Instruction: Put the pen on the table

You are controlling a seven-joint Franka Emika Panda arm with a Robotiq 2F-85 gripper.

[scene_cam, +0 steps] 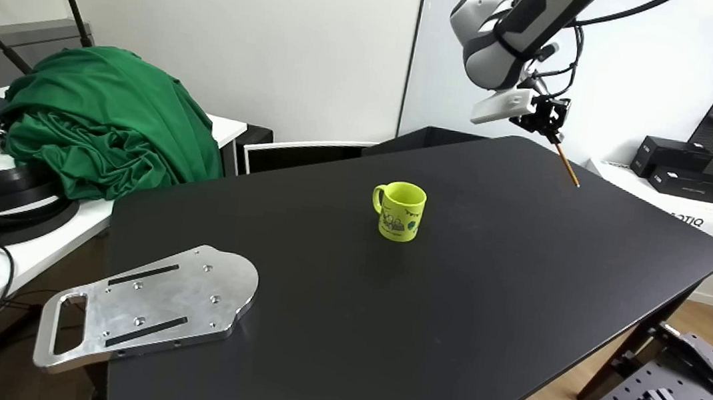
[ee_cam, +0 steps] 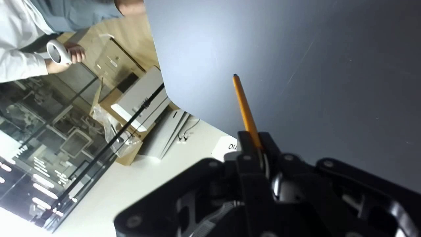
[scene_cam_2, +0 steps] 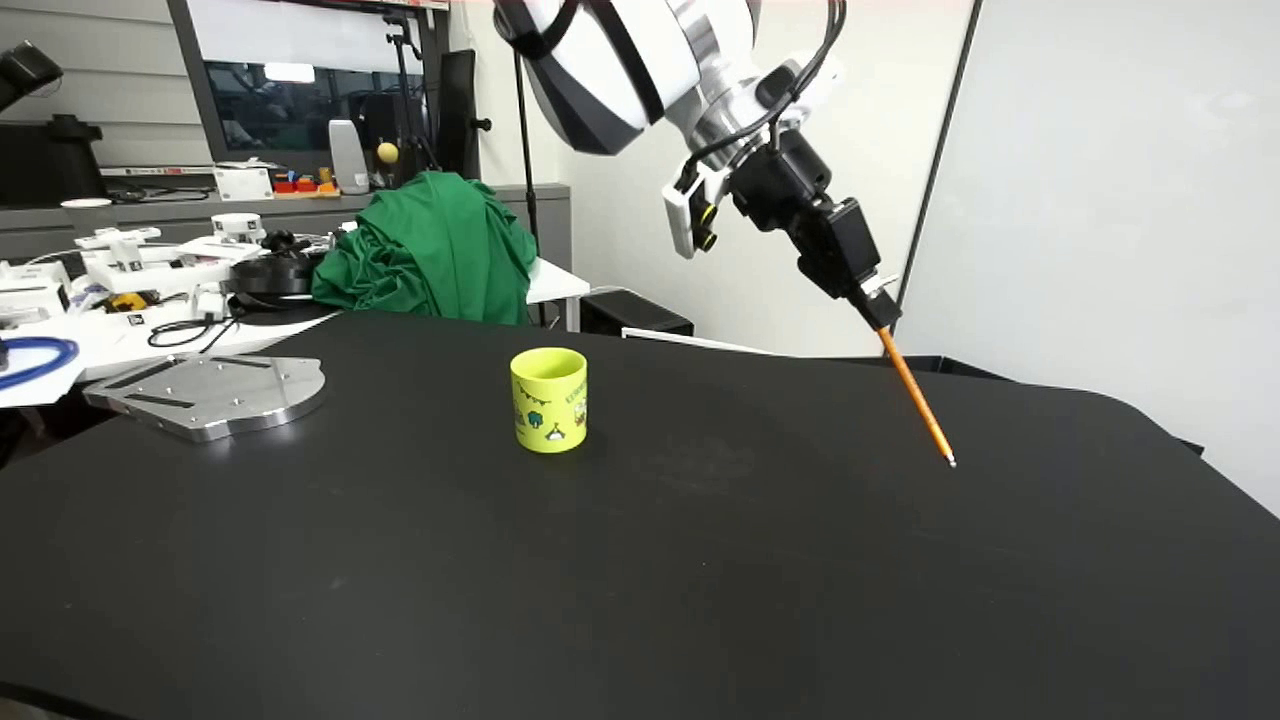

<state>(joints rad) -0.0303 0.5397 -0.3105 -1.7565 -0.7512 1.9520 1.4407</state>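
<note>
A slim, straight orange pen (scene_cam_2: 915, 395) with a silver tip slants downward, clamped by its upper end in a black Robotiq gripper (scene_cam_2: 878, 306). In both exterior views it is to the right of the lime-green mug (scene_cam: 400, 217), beneath which a matte black table (scene_cam: 328, 331) spreads.

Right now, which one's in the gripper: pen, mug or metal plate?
The orange pen, held slanting in the gripper; the lime mug and metal plate rest on the black table.
</note>
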